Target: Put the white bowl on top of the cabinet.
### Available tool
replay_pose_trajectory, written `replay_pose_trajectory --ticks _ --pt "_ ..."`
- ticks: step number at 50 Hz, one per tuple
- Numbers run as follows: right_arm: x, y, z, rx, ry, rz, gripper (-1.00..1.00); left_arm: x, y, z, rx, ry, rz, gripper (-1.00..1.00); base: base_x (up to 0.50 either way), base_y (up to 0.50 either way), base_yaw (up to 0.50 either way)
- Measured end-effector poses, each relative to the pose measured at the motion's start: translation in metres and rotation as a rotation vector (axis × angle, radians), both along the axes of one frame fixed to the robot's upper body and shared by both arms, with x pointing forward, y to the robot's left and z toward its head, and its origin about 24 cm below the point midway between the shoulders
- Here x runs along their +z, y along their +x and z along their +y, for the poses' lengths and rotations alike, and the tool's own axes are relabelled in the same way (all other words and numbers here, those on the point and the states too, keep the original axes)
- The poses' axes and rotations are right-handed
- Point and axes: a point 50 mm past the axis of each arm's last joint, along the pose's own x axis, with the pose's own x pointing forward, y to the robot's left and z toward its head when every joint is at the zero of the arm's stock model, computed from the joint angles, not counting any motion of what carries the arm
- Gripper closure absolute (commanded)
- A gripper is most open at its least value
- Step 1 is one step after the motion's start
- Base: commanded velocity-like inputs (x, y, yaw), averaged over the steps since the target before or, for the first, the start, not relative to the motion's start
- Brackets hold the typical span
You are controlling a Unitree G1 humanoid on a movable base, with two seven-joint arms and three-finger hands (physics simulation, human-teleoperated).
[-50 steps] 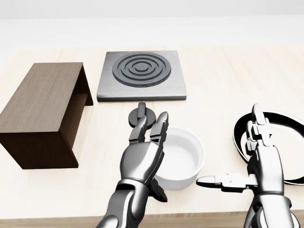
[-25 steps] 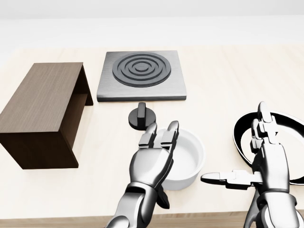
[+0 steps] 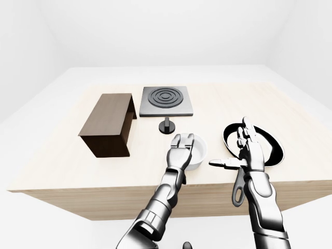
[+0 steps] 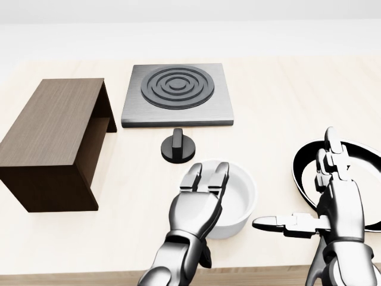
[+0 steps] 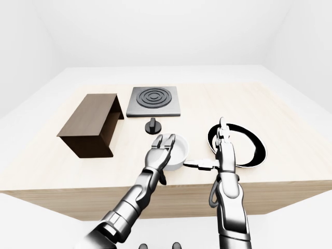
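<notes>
The white bowl (image 4: 235, 193) stands on the pale wooden table (image 4: 274, 101), low in the head view. My left hand (image 4: 199, 199) is open, its fingers hooked over the bowl's near left rim and hiding that part. The dark wooden cabinet (image 4: 50, 137) stands at the left, open on its right side, its top bare. My right hand (image 4: 324, 199) is open and empty, fingers up and thumb pointing left, to the right of the bowl and over the pan's edge.
A black frying pan (image 4: 354, 164) with a white inside lies at the right. A grey square hob (image 4: 177, 92) with dark rings sits at the top middle, and a black knob (image 4: 177, 147) stands between the hob and the bowl. The table's near edge runs along the bottom.
My left hand has moved right and down, from beside the knob onto the bowl's near left rim, with its fingers curling over it. The right hand has barely shifted.
</notes>
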Motion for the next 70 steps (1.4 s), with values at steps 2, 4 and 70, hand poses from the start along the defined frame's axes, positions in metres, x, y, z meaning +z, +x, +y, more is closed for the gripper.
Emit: replay_pose_trajectory --ticks 2,4,70 --pt "0.0 0.0 0.0 0.0 0.0 0.0 -1.0 -0.001 0.001 0.0 0.0 0.004 0.002 -1.0 0.0 0.0 0.0" --pt "0.0 0.0 0.0 0.0 0.0 0.0 -1.0 -0.001 0.002 0.0 0.001 0.006 0.003 1.0 0.0 0.0 0.0" --pt "-0.005 0.0 0.007 0.023 -0.011 0.012 -1.0 0.052 0.021 0.027 0.013 0.026 -0.095 1.0 0.0 0.0 0.0"
